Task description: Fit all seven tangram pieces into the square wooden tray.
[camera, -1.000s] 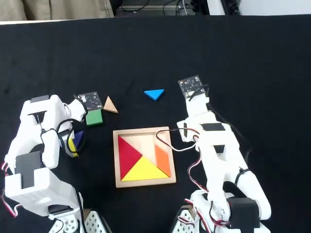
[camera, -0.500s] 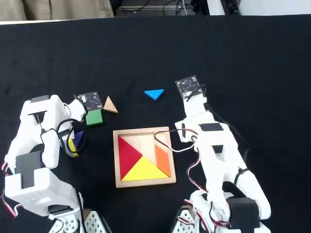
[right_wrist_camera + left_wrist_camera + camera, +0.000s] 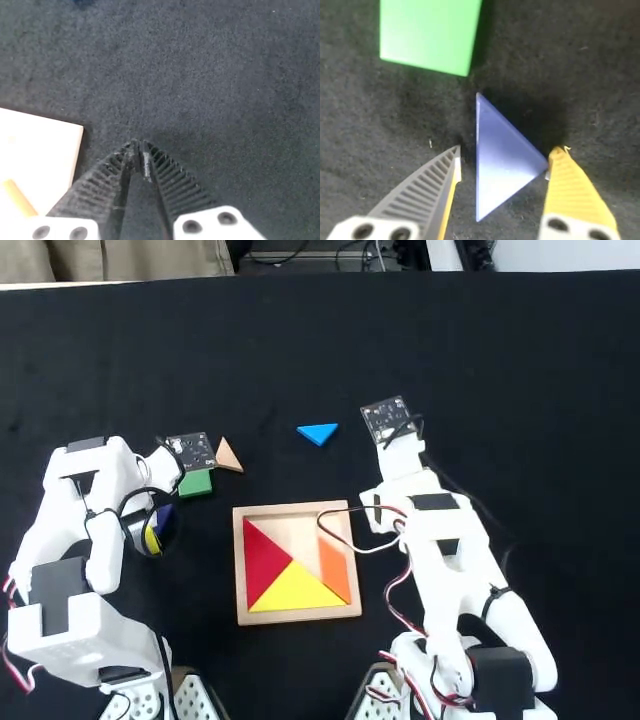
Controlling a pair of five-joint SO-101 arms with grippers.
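Note:
The square wooden tray (image 3: 241, 570) holds a red triangle (image 3: 263, 553), a yellow triangle (image 3: 298, 592) and an orange piece (image 3: 335, 568). A light blue triangle (image 3: 318, 433), a tan triangle (image 3: 227, 456) and a green square (image 3: 196, 484) lie on the black cloth beyond it. My left gripper (image 3: 505, 155) is open and straddles a dark blue triangle (image 3: 500, 160); the yellow finger (image 3: 570, 185) touches one of its corners, while the grey finger (image 3: 437, 185) stands just off its long edge. My right gripper (image 3: 138, 149) is shut with nothing in it, low over the cloth beside the tray's corner (image 3: 45, 145).
The green square (image 3: 427, 35) lies close beyond the dark blue triangle. The left arm (image 3: 85, 510) stands left of the tray and the right arm (image 3: 440, 540) right of it. Black cloth stretches bare across the far half of the table.
The left arm has shifted slightly, its wrist now covering more of the green square. The right arm's wrist moved a little to the left, then stayed still.

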